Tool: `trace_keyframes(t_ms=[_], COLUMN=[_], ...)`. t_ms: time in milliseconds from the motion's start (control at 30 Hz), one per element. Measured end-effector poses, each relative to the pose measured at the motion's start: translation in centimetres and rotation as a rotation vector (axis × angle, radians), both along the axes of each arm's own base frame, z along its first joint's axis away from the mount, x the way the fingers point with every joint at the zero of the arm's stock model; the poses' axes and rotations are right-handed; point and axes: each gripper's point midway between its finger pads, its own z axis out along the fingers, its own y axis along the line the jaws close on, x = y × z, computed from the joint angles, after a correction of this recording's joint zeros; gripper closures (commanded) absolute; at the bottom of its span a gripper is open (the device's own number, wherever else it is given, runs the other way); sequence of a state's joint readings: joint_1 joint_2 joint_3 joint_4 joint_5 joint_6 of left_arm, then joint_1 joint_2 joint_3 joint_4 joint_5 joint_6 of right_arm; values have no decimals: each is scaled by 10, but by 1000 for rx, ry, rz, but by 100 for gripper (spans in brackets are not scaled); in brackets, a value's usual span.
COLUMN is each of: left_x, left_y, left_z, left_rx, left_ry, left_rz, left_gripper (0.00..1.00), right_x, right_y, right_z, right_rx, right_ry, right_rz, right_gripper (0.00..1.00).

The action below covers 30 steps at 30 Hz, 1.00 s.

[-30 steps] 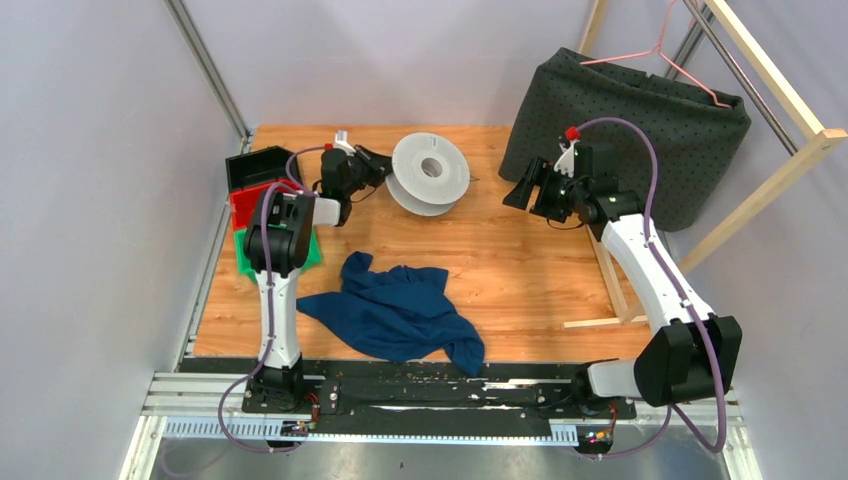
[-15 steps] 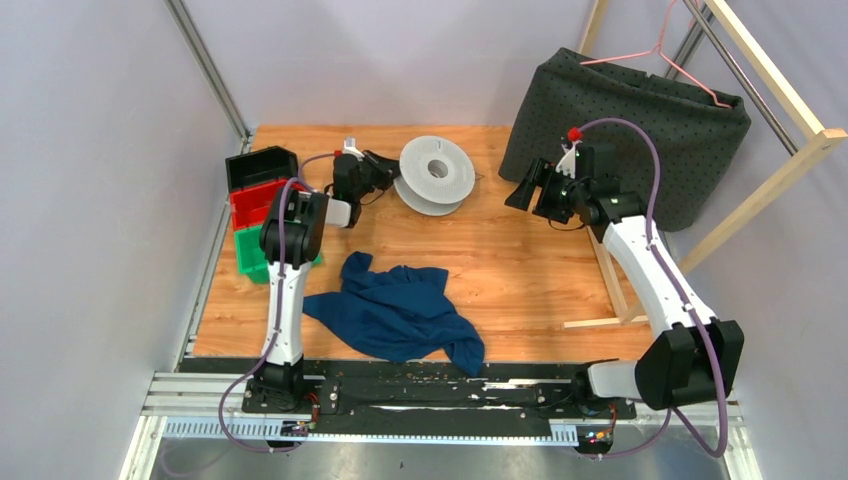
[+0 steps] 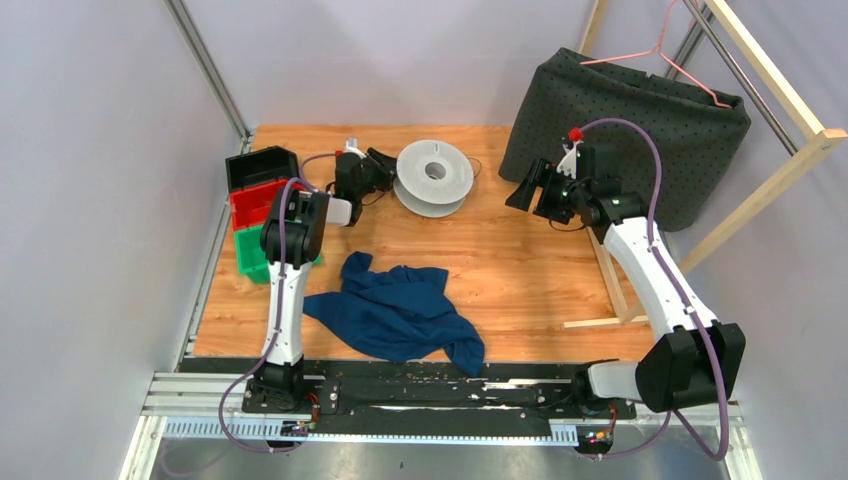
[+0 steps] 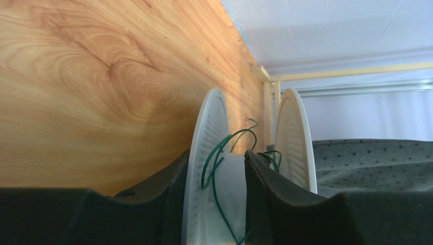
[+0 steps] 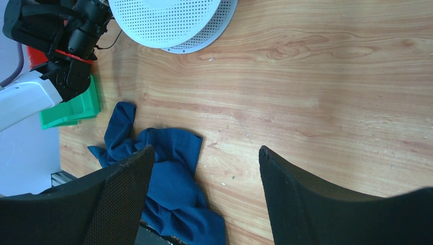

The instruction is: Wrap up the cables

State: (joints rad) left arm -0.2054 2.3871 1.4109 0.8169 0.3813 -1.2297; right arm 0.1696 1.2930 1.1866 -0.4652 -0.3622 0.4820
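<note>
The white perforated spool (image 3: 433, 175) rests tilted at the back of the wooden table. A thin dark green cable (image 4: 215, 164) loops loosely over its hub, between the two flanges (image 4: 205, 153). My left gripper (image 3: 383, 166) is at the spool's left rim. In the left wrist view the left gripper (image 4: 217, 154) is open. One finger lies outside the near flange and the other sits between the flanges against the hub. My right gripper (image 3: 521, 189) hovers open to the right of the spool, holding nothing, over bare wood (image 5: 205, 151).
A crumpled blue cloth (image 3: 400, 310) lies in the front middle. Black, red and green bins (image 3: 252, 205) stand in a row at the left edge, by the left arm. A dark grey dotted cloth (image 3: 630, 110) drapes over a wooden rack at back right, under a pink hanger (image 3: 665, 48).
The left arm moved down beside the spool, then its jaws went from shut to open around the near flange. The spool shifted slightly. The right arm stayed put.
</note>
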Motion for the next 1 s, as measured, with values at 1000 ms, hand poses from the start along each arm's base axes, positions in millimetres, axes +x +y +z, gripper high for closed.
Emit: trace_keyframes(t_ms=[1000], left_x=[-8], left_y=[84], left_z=[68], left_rx=[521], left_ry=[-34], left_rz=[22], left_gripper=[21], right_x=[11], right_y=[-19], right_z=[14], right_rx=[-95], right_ry=[-57], right_rz=[-62], right_gripper=[19])
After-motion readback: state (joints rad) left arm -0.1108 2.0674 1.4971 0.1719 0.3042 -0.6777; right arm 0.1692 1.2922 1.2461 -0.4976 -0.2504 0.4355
